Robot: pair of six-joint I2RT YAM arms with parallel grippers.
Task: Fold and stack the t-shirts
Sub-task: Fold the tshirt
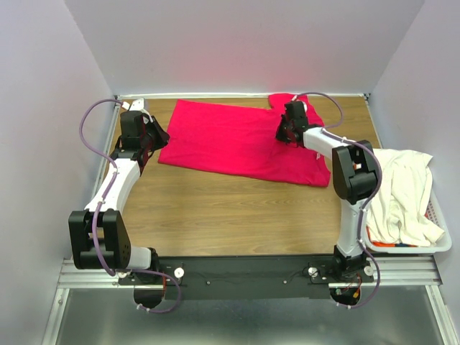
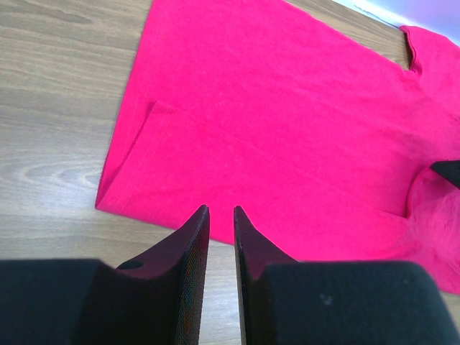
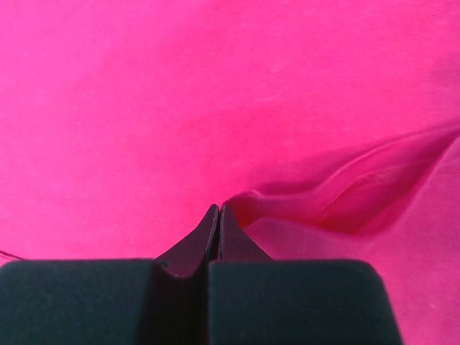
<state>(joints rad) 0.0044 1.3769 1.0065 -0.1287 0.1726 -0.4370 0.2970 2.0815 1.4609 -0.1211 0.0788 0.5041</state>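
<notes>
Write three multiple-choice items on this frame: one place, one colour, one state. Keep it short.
1. Where is the cream shirt?
A) spread on the table
B) draped over the laundry basket at the right
C) hanging from an arm

2. What colour is the spread-out shirt?
A) red
B) blue
C) green

3. How is the right gripper?
A) wide open
B) shut on nothing
C) shut on a fold of the spread-out shirt

Key:
1 B: the overhead view shows it hanging over the basket's rim.
2 A: it is crimson in every view.
3 C: the right wrist view shows the fingers together, with cloth ridging up from their tips.
</notes>
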